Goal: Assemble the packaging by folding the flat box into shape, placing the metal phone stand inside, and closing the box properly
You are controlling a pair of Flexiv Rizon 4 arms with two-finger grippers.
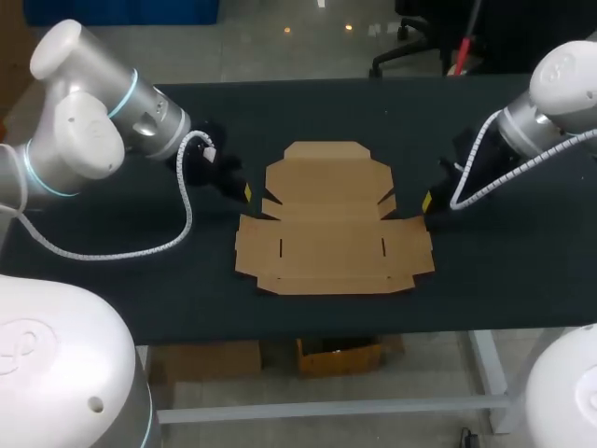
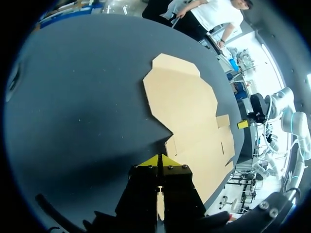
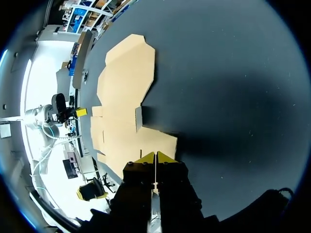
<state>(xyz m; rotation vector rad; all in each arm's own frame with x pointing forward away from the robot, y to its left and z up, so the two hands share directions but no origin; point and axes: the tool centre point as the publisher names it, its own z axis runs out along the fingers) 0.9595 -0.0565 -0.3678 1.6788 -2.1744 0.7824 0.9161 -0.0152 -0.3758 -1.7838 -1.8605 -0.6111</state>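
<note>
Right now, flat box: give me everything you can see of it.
The flat box is a single die-cut sheet of plain brown cardboard, fully unfolded and lying flat near the middle of the dark table. A tapered tab flap forms its far edge, side flaps stick out both ways, and two short slits mark the near panel. Nothing lies on it. The left gripper and right gripper, both shut, sit at its side edges; contact can't be confirmed.
</note>
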